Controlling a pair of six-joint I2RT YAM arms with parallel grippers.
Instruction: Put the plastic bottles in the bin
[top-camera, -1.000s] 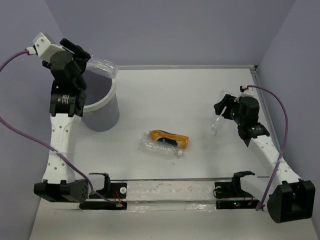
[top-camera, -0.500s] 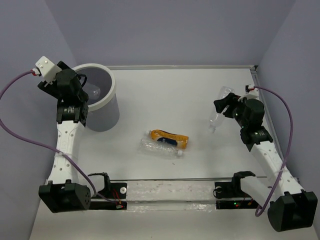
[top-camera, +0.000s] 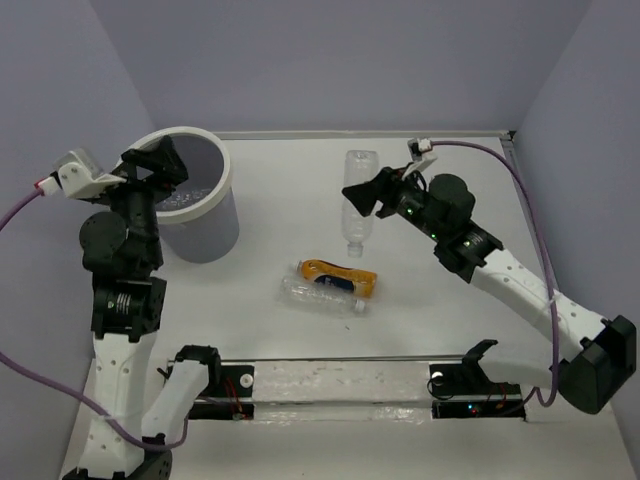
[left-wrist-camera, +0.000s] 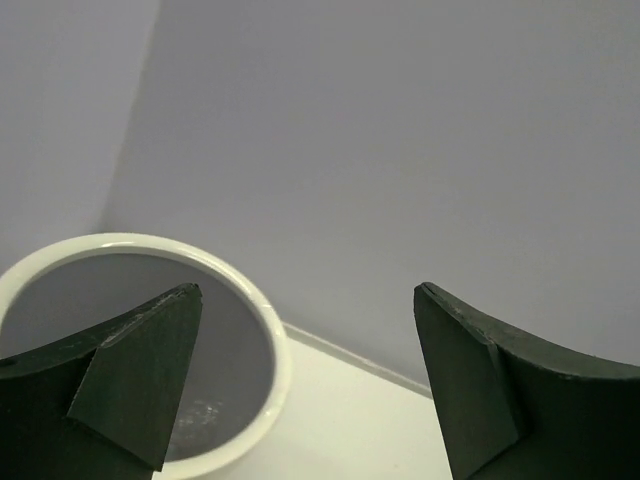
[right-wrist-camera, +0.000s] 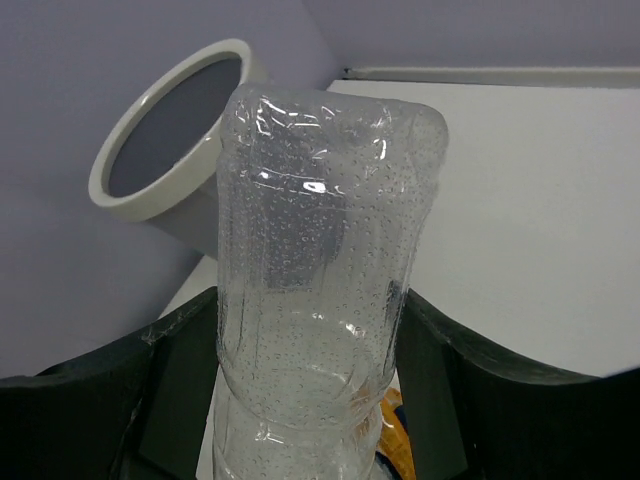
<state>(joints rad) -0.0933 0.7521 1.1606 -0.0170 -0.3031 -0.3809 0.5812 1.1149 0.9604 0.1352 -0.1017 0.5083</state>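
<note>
— Two bottles lie on the table (top-camera: 450, 160), the orange bottle (top-camera: 342, 272) and a clear bottle (top-camera: 318, 297) touching it. The third?

— A see-through bottle (top-camera: 352, 225) is clamped in the right gripper (top-camera: 364, 196), well apart from the bin (top-camera: 226, 178).

— What could go wrong?

— Thin ribbed plastic may buckle and slip free on the way. The left gripper (top-camera: 152, 165), spread wide and empty, hovers at the bin's rim, so the arms could collide there.
</note>
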